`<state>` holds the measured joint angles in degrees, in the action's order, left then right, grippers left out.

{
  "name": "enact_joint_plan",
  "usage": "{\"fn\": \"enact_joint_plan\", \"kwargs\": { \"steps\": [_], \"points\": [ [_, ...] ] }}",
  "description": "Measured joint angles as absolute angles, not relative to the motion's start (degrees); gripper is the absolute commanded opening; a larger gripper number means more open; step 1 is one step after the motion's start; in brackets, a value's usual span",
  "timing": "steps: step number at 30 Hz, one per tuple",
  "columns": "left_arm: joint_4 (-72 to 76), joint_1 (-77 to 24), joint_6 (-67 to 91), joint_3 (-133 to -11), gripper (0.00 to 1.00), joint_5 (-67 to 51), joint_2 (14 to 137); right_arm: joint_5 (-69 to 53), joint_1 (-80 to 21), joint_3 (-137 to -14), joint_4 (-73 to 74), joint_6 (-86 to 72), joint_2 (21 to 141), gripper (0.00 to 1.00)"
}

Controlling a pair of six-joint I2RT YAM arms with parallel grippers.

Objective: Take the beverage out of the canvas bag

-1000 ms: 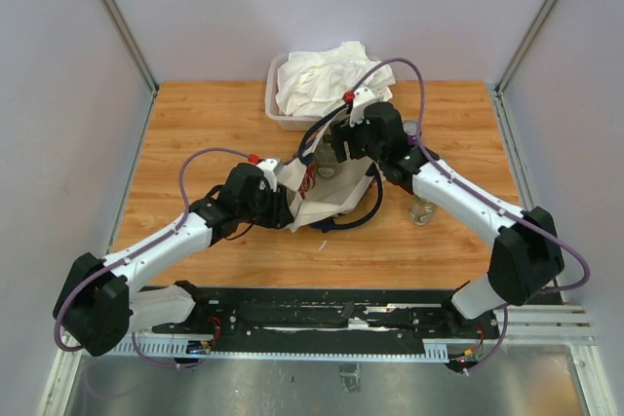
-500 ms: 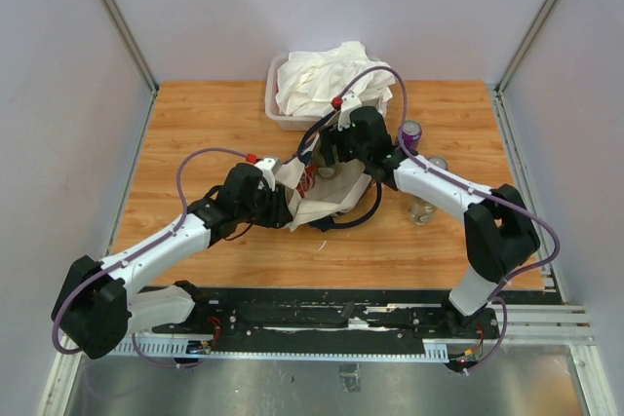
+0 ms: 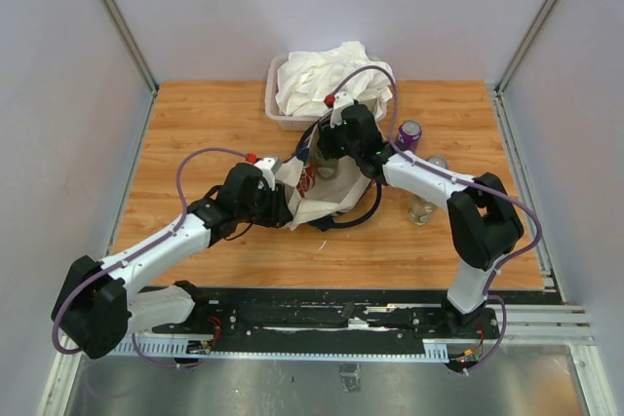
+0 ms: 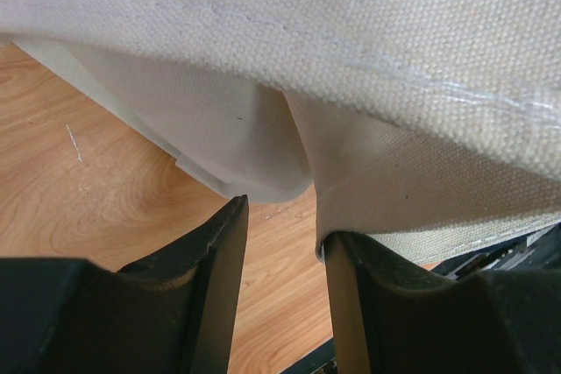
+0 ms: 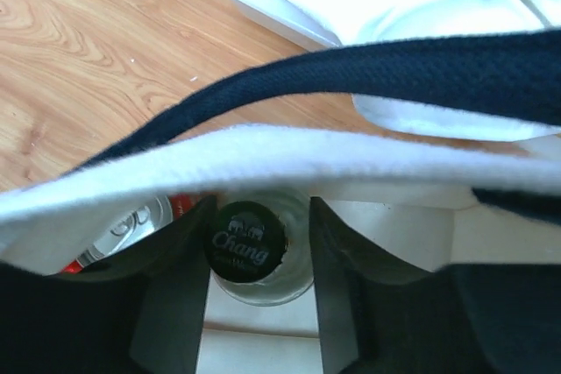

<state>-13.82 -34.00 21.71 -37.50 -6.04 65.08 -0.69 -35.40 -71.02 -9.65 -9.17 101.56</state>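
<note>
Bottle (image 5: 250, 247), lower centre, in bag (image 3: 317, 204) | likely glass: heavy, slippery, fragile; take by neck | right gripper (image 5: 260, 216) open astride it | left gripper (image 4: 280, 221) at bag edge, grip unclear

A bottle (image 5: 248, 247) stands in the canvas bag (image 3: 317, 204), tub (image 3: 271, 104) behind it.

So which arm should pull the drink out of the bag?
Right. The right gripper straddles the capped bottle inside the canvas bag; the left gripper is outside, at its cloth.
</note>
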Motion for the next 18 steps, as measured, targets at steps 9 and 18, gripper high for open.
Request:
{"fn": "enact_joint_plan", "kwargs": {
  "steps": [9, 18],
  "points": [
    [-13.8, -34.0, 21.8, -37.5, 0.44, -6.0, 65.1, -1.0, -35.2, -72.1, -10.0, -7.6, 101.6, 0.01],
    [-13.8, -34.0, 21.8, -37.5, 0.44, -6.0, 65.5, -3.6, -35.8, -72.2, -1.7, -4.1, 94.3, 0.01]
  ]
}}
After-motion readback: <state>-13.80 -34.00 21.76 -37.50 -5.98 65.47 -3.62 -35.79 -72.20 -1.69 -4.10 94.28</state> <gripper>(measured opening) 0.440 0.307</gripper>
